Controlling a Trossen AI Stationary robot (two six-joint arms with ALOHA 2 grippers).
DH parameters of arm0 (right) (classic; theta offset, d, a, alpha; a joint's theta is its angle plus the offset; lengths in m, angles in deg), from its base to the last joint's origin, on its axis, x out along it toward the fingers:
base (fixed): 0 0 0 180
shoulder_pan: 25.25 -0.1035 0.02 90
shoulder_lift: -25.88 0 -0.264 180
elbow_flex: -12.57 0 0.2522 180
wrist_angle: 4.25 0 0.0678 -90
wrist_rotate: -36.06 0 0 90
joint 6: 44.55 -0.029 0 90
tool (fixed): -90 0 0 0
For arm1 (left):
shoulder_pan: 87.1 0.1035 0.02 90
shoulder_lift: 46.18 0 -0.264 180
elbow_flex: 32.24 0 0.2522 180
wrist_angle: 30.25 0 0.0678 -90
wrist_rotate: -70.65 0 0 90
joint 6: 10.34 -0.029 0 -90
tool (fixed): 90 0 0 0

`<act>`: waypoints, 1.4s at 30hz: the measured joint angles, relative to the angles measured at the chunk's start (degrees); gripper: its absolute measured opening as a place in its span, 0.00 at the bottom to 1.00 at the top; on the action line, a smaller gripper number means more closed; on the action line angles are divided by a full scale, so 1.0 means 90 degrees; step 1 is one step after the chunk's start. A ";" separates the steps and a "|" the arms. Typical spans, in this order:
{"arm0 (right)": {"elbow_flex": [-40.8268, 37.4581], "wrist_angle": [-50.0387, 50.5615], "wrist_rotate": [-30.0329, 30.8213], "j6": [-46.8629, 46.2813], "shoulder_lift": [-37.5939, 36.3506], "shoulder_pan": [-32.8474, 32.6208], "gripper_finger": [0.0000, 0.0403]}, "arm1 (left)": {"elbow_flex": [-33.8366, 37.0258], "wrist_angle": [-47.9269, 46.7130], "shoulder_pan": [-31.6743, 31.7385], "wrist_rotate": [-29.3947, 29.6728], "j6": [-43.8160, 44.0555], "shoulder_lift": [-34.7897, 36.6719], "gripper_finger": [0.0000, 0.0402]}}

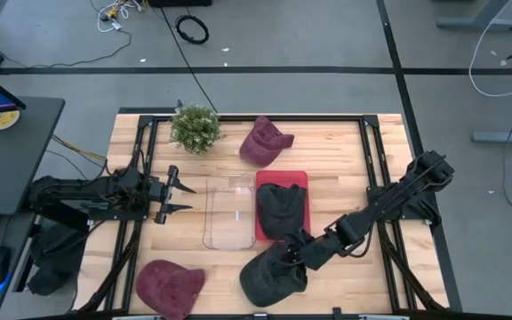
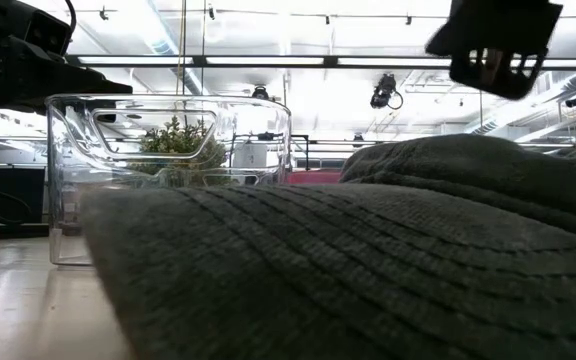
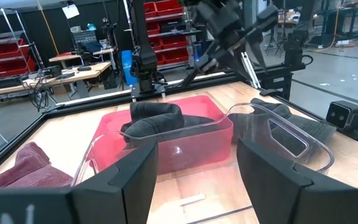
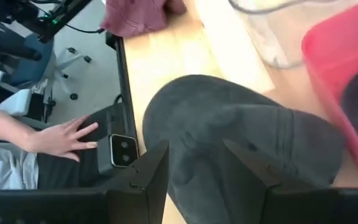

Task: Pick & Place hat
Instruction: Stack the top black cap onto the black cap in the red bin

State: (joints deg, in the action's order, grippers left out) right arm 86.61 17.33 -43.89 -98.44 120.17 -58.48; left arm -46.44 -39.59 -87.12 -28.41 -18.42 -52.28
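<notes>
1. High view: 4 hats on the tabletop (image 1: 327,151). 1 dark hat (image 1: 272,274) at the front edge under the right gripper (image 1: 293,258), fingers spread, apparently for pickup; 1 dark hat in the red bin (image 1: 302,178); 2 maroon hats, 1 (image 1: 263,140) at the back edge, 1 (image 1: 167,286) at the front-left corner. 1 clear bin (image 1: 229,212); 1 plant (image 1: 194,127). Left gripper (image 1: 181,197) waits left, fingers wide.
2. Low view: dark hat fills the foreground.
3. Right wrist view: fingers straddle the hat, nothing held; 1 person's hand (image 4: 61,138) rests off the table.
</notes>
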 joint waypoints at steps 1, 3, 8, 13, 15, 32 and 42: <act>0.0000 -0.0062 -0.0007 -0.0077 0.0070 0.0000 0.36 | 0.0001 -0.0005 0.0000 0.0000 0.0000 0.0001 0.55; 0.0000 -0.0178 -0.0056 -0.0213 0.0197 0.0004 0.36 | 0.0001 -0.0008 0.0000 0.0000 0.0000 -0.0001 0.55; 0.0000 -0.0216 -0.0073 -0.0622 0.0484 0.0002 0.36 | 0.0002 -0.0010 -0.0001 0.0002 0.0002 0.0003 0.55; 0.0000 -0.0619 -0.0280 -0.0870 0.0814 -0.0001 0.36 | -0.0001 -0.0017 0.0000 0.0000 0.0000 -0.0002 0.55; 0.0000 -0.0679 -0.0287 -0.0926 0.0911 -0.0001 0.36 | 0.0000 -0.0016 0.0000 0.0000 0.0000 0.0001 0.55; 0.1222 0.0062 -0.0578 -0.0841 0.1966 0.0076 0.36 | -0.0001 -0.0008 -0.0001 0.0000 0.0000 -0.0002 0.55; 0.1559 0.0560 -0.0744 -0.0994 0.2231 0.0232 0.29 | 0.0001 -0.0002 0.0000 0.0000 0.0000 0.0001 0.55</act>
State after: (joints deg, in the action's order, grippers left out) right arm 100.64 22.37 -50.59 -107.39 140.25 -56.39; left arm -46.43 -39.61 -87.12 -28.41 -18.42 -52.27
